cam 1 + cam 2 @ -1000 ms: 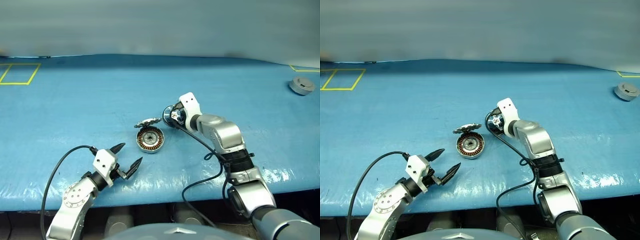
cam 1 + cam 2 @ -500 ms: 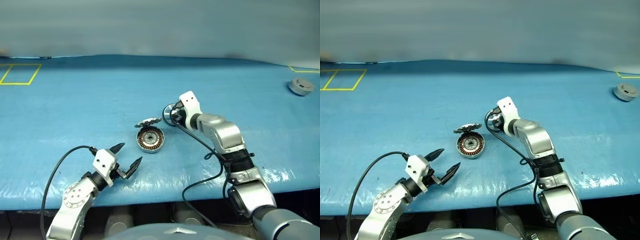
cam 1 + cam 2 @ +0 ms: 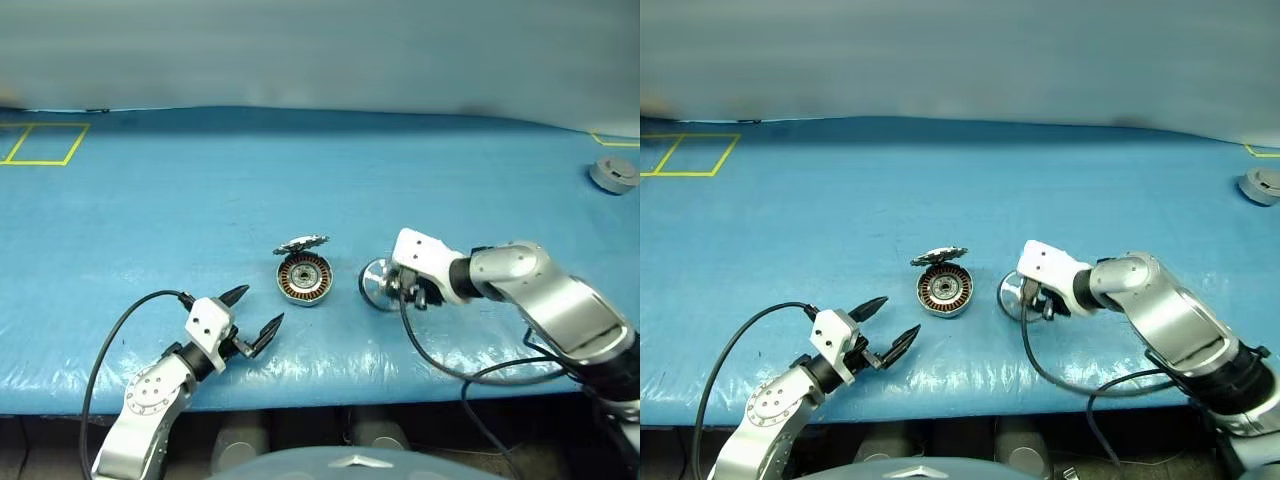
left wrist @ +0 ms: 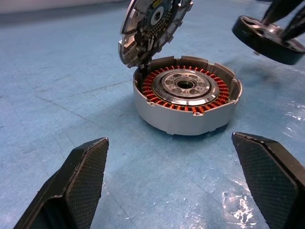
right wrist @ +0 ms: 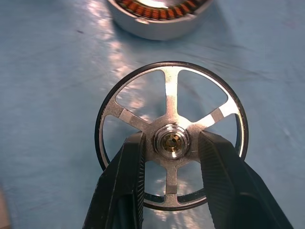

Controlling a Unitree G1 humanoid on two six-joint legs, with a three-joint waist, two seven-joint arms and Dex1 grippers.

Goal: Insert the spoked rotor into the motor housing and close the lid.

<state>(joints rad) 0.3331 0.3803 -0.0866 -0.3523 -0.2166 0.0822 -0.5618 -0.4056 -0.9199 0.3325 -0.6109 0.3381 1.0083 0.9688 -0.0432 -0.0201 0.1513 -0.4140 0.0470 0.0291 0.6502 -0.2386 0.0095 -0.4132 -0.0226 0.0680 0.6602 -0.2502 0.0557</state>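
Waiting side: the left hand hovers low over the desk at about 7 o'clock from the housing, its two black fingers spread wide with nothing between them. In its wrist view the housing sits framed between the fingertips, so it looks parked there to steady the shell or tend the lid when needed.
Housing: a shallow silver shell resting flat on the blue desk near the middle, copper windings and grey centre exposed and ready to take the wheel.
Lid: the lid stands tilted up on its hinge at 12 o'clock of the housing's rim, leaving the mouth clear; it is not yet shut.
Wheel: the rotor, black rim with silver spokes, is just beside the housing at 3 o'clock, apart from it.
Carrying side: the right hand is clamped on the rotor's hub, one finger on each side passing between the spokes; gripping the hub probably keeps the rim free to drop into the shell.
Far corner: a grey flanged part lies well apart at about 2 o'clock, uninvolved.
Stage: insertion not yet done.
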